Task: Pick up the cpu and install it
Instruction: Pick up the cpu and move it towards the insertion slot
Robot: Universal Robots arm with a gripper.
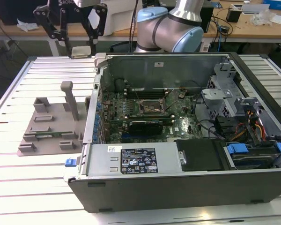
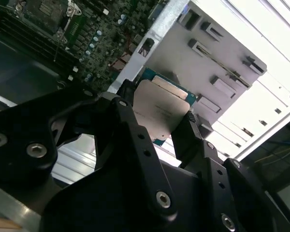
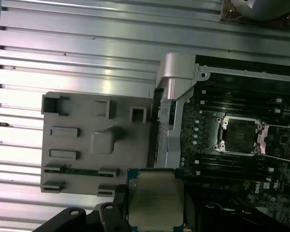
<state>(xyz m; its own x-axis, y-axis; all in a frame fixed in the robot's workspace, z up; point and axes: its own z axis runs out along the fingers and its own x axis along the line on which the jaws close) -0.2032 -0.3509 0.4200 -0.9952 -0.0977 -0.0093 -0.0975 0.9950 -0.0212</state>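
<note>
Already lifted, the cpu (image 3: 154, 195) sits clamped in the gripper (image 1: 79, 46), raised well apart from the open socket (image 3: 239, 136). Carrying looks to be the step in hand; seating calls for squaring its edges over that socket.

You have a ribbed metal table (image 1: 33, 183) with bright light glaring off its slats, and behind it a long wooden desk (image 1: 253, 29) cluttered with small boxes (image 1: 276, 4).
</note>
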